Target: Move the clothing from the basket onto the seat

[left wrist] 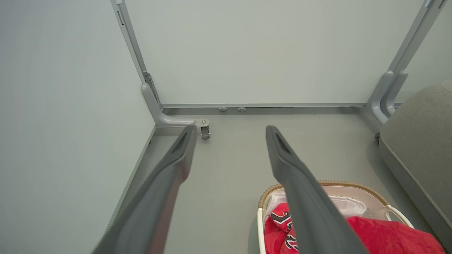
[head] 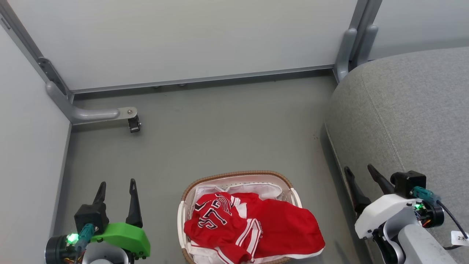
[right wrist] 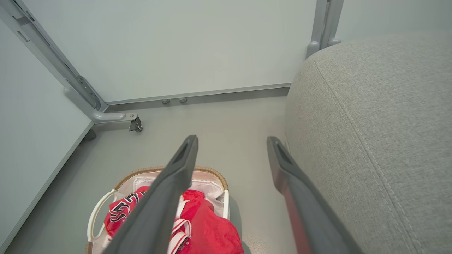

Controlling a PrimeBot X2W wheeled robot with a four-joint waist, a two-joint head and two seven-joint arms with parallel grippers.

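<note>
Spread wide and empty, left tool [head: 117, 182] and right tool [head: 358, 167] flank red stripe-trimmed clothing [head: 256, 223] heaped in the brown-rimmed white perforated plastic basket [head: 238, 173] beside the big grey fabric seat [head: 403, 110].

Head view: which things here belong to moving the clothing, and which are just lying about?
Job: red jersey and shorts, white laundry basket, grey seat cushion, left gripper and right gripper, both open.
Lying about: white sheet in the basket, partition foot with caster, partition panels.
</note>
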